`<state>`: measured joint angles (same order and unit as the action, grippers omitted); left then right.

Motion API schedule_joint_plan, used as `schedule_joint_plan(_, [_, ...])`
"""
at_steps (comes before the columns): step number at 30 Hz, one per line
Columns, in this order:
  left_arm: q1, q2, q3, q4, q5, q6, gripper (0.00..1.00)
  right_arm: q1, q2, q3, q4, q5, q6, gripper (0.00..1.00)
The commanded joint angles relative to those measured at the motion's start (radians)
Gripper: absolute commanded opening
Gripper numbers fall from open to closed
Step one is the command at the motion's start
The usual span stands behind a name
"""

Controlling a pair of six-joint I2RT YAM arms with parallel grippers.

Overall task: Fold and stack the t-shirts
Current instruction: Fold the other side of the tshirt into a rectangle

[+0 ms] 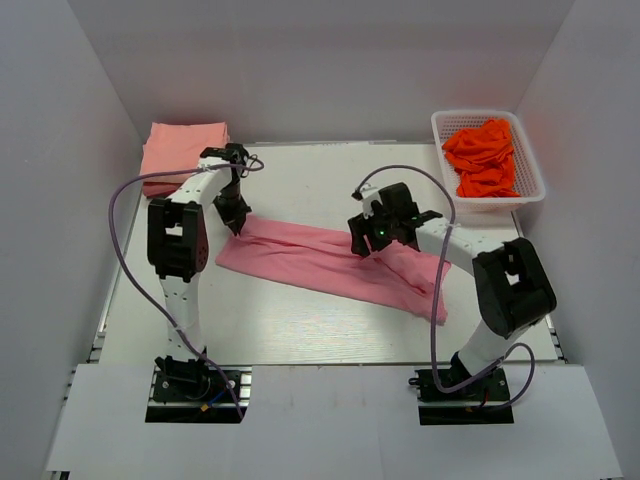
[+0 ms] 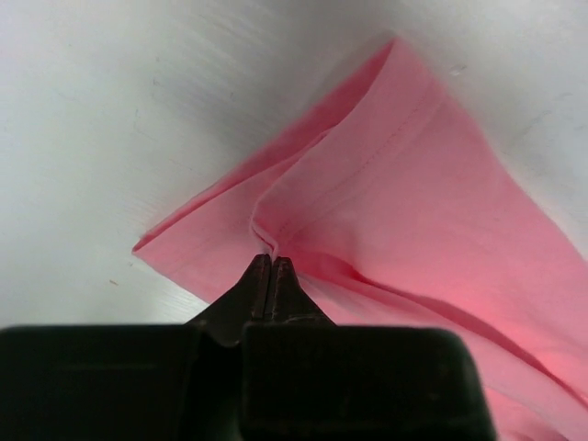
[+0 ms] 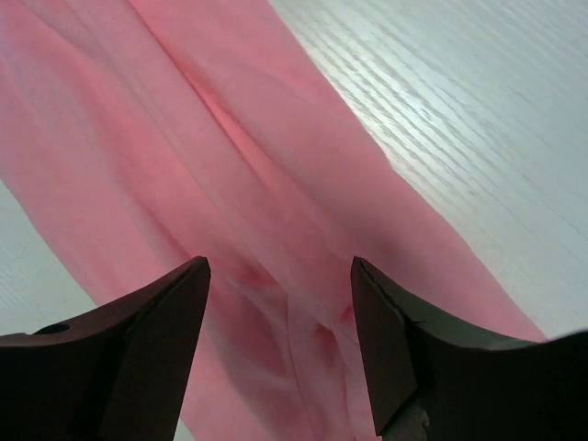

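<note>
Top external view: the rose-pink t-shirt (image 1: 320, 262) lies on the white table (image 1: 300, 335) as a long, narrow band. It runs diagonally across the middle, from just beside the left arm down toward the near right. Its surface is creased lengthwise, and the right-hand end looks bunched and thicker.

The left gripper (image 1: 238, 228) points down at the band's far left corner. In the left wrist view its two dark fingers (image 2: 257, 287) are pressed together. A small raised ridge of the pink cloth is pinched at their tips, close to a stitched hem. The fabric around that spot lifts into a soft fold, and the corner of the shirt spreads flat on the table beyond it.

The right gripper (image 1: 368, 245) sits over the middle of the band, right of centre. In the right wrist view its fingers (image 3: 152, 326) are spread wide apart. The wrinkled pink cloth lies under and between them, and neither finger clearly closes on it. I cannot tell whether the tips touch the fabric.

At the far left corner of the table, a neatly folded stack of salmon-peach t-shirts (image 1: 183, 152) rests well apart from the band. At the far right, a white lattice basket (image 1: 440, 128) holds a crumpled heap of orange-red t-shirts (image 1: 483, 160).
</note>
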<state>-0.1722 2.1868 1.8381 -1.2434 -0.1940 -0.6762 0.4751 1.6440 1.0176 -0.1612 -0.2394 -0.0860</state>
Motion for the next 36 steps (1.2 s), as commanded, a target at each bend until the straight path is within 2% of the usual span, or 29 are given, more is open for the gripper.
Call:
schedule_joint_plan(1, [0.007,-0.117,0.0,0.067,0.008,0.026,0.0,0.043,0.045,0.061,0.051,-0.018,-0.05,0.69])
schedule_joint_plan(6, [0.007,-0.093,0.098,0.102,0.008,0.049,0.0,0.063,0.043,0.049,0.048,0.049,-0.015,0.66])
schedule_joint_plan(10, [0.007,-0.055,0.254,0.113,0.021,0.098,0.0,0.062,-0.022,-0.032,0.084,0.086,0.018,0.62])
schedule_joint_plan(14, [0.007,-0.059,0.302,0.116,-0.001,0.142,0.0,0.06,-0.016,-0.057,0.069,0.095,0.038,0.59])
schedule_joint_plan(17, [0.007,-0.119,0.235,0.16,-0.033,0.167,0.0,0.059,-0.015,-0.079,0.078,0.092,0.054,0.59])
schedule_joint_plan(20, [0.007,-0.174,0.1,0.197,-0.082,0.176,0.0,0.06,-0.023,-0.091,0.086,0.086,0.061,0.59])
schedule_joint_plan(25, [0.007,-0.208,-0.185,0.188,-0.263,0.025,0.0,0.06,-0.047,-0.1,0.059,0.058,0.069,0.59])
schedule_joint_plan(28, [0.017,-0.228,-0.265,0.155,-0.314,-0.029,0.16,0.06,-0.091,-0.103,0.022,0.058,0.072,0.6])
schedule_joint_plan(29, [0.026,-0.228,-0.266,0.145,-0.314,-0.063,0.39,0.06,-0.105,-0.105,0.016,0.058,0.078,0.63])
schedule_joint_plan(31, [0.042,-0.228,-0.266,0.136,-0.314,-0.082,0.72,0.057,-0.164,-0.109,0.0,0.055,0.077,0.67])
schedule_joint_plan(32, [0.056,-0.228,-0.243,0.136,-0.314,-0.082,0.99,0.054,-0.176,-0.113,-0.003,0.066,0.121,0.72])
schedule_joint_plan(33, [0.056,-0.228,-0.212,0.119,-0.302,-0.082,0.99,0.056,-0.188,-0.113,-0.008,0.075,0.133,0.77])
schedule_joint_plan(34, [0.056,-0.216,-0.147,0.119,-0.291,-0.082,0.99,0.053,-0.228,-0.111,-0.02,0.083,0.175,0.9])
schedule_joint_plan(36, [0.056,-0.207,-0.077,0.101,-0.273,-0.082,0.99,0.048,-0.256,-0.105,-0.06,0.141,0.215,0.9])
